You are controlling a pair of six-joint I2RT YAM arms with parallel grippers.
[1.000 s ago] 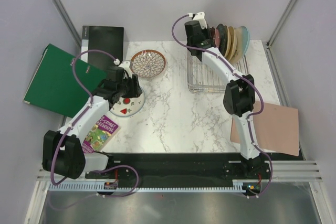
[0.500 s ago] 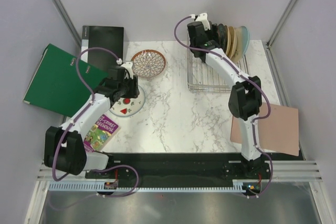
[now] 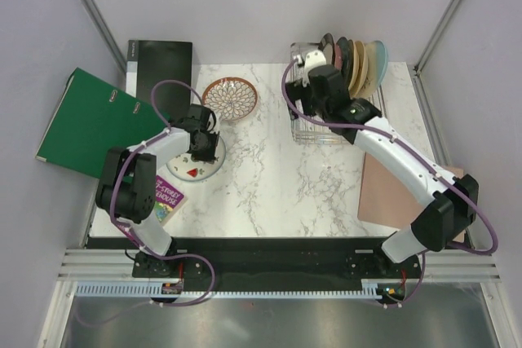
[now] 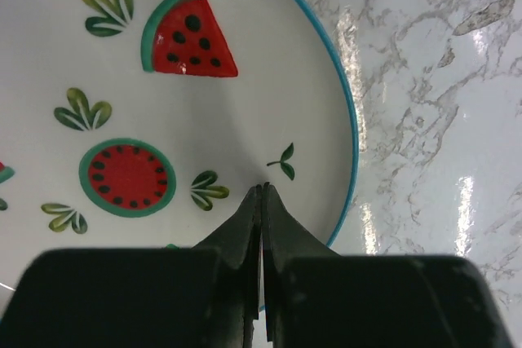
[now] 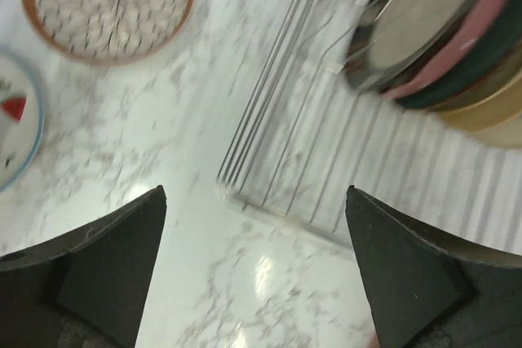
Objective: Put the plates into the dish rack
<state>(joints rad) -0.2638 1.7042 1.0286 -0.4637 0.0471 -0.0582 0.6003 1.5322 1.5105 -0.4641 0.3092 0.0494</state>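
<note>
The white plate with red watermelon motifs (image 3: 189, 169) (image 4: 163, 103) lies flat on the marble at the left. My left gripper (image 3: 201, 146) (image 4: 263, 188) hangs just over its right part, shut, with nothing between the fingers. The brown petal-lattice plate (image 3: 231, 98) (image 5: 106, 2) lies flat behind it. The dish rack (image 3: 334, 120) (image 5: 326, 152) stands at the back right. Several plates stand on edge at its far end, among them the dark-rimmed one (image 3: 329, 48) (image 5: 424, 6) and the pink one (image 3: 342, 59) (image 5: 483, 28). My right gripper (image 3: 310, 87) (image 5: 254, 189) is wide open and empty above the rack's near left corner.
A green binder (image 3: 90, 124) and a black folder (image 3: 159, 67) lie at the far left. A colourful book (image 3: 159, 199) sits near the left arm's base. A pinkish-tan board (image 3: 408, 197) lies beneath the right arm.
My left gripper has closed over the watermelon plate and its arm has folded in. My right gripper has opened wide and drawn back from the standing plates over the rack's left side.
</note>
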